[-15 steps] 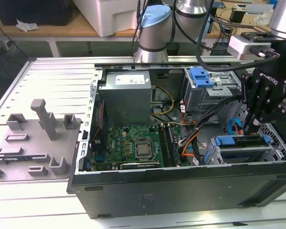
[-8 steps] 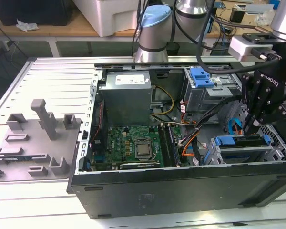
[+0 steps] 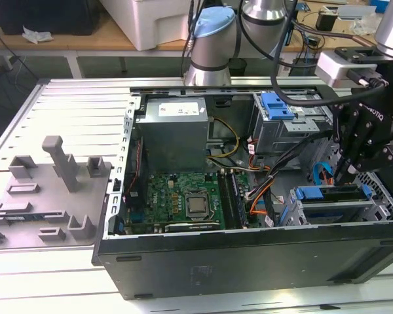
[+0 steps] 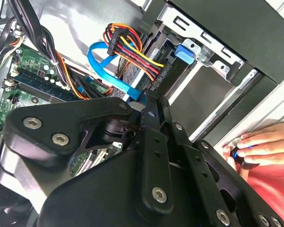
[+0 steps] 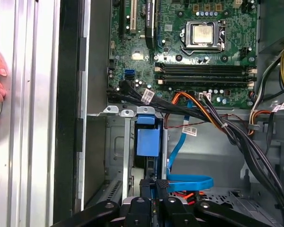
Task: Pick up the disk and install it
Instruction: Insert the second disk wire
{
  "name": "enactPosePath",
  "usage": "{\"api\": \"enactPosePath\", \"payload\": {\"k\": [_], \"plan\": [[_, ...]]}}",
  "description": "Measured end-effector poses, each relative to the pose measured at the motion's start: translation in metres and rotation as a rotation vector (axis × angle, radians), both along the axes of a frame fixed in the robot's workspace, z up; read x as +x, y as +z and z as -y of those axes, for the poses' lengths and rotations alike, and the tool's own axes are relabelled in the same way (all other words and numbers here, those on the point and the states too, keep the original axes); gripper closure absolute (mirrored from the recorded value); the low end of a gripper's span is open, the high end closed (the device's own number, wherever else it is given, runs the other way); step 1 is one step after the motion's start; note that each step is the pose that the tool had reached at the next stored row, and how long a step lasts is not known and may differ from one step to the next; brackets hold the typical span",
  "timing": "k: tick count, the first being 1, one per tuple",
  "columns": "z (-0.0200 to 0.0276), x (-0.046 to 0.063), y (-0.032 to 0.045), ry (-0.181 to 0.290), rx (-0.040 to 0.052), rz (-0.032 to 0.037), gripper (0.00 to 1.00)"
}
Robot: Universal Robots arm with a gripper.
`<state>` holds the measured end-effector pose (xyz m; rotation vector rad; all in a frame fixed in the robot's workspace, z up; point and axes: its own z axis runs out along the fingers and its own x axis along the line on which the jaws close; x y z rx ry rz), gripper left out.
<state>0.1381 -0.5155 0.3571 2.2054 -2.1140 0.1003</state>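
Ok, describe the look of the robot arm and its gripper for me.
The arm has silver-grey tubular segments with a pale blue joint cap, and black cables run along it. The gripper is matte black, built from bolted linkage plates with silver screw heads, white lettering on one side, under a light grey wrist block.

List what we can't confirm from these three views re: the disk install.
- Disk label and body: in the first wrist view just its blue bracket top shows; the bay walls hide the rest.
- Tool finger state: in the exterior view the tips drop behind the disk's blue edge; in both wrist views the black fingers show close together, but whether they hold anything is unclear.
- Hand beside the case: cut off by the second wrist view's edge; what it presses is unclear.
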Motion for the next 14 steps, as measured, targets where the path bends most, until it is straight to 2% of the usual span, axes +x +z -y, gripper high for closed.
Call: {"api": "enactPosePath", "payload": {"k": [3, 4, 14], "plan": [[0.0003, 0.0, 0.0, 0.0, 0.0124, 0.0, 0.84], [0.0005, 0.0, 0.0, 0.0, 0.0195, 0.0, 0.84], [0.0039, 0.0, 0.0, 0.0, 0.026, -0.0001, 0.84]]}}
